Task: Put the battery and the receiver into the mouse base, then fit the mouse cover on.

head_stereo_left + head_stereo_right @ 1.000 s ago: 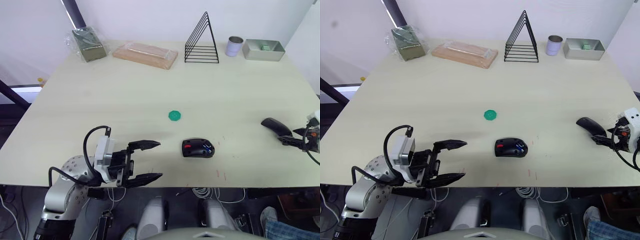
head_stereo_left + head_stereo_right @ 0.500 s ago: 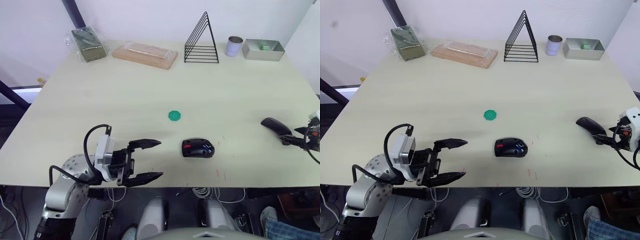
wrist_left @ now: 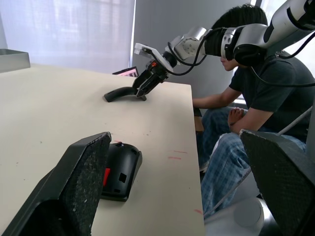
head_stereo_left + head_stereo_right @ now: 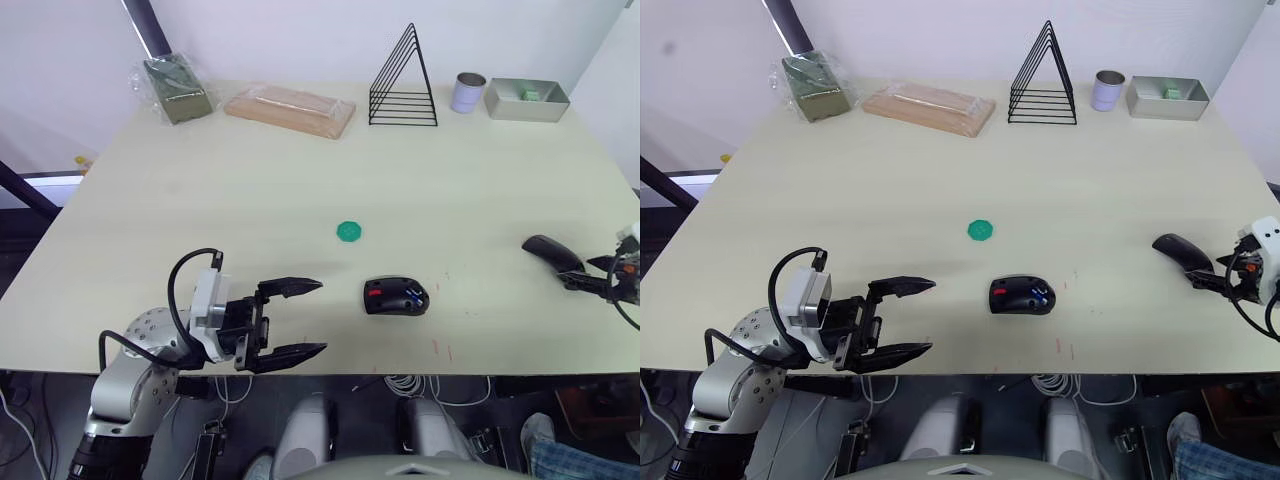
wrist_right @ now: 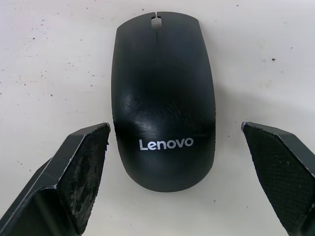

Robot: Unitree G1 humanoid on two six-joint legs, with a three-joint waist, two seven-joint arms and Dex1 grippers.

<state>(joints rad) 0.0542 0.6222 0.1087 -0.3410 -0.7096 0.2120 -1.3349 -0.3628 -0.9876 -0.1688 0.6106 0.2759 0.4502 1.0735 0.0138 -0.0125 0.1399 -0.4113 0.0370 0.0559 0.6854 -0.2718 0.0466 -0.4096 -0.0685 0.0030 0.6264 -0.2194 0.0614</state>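
Near the front edge of the tabletop [image 4: 200, 200]: the mouse base [image 4: 396, 297], open side up, red patch and a bit of blue showing inside — likely the battery [image 4: 412, 297], already seated, though too small to be sure. Receiver not made out; possibly in its slot, cannot tell. Well to the right, near the tabletop's right edge: the mouse cover [image 5: 163, 101], lying glossy side up, logo readable, not yet fitted. Straddling it, the right hand [image 5: 177, 182], fingers spread wide to either side and touching nothing, so released. Judged stage: loading probably done or nearly so, cover pickup about to start; still left are grasping the cover, carrying it over to the base and pressing it on. Left of the base, the left hand [image 4: 300, 318], also spread open and empty, aimed toward the base but apart from it. Farther back, a green disc [image 4: 349, 232] lying alone mid-tabletop.
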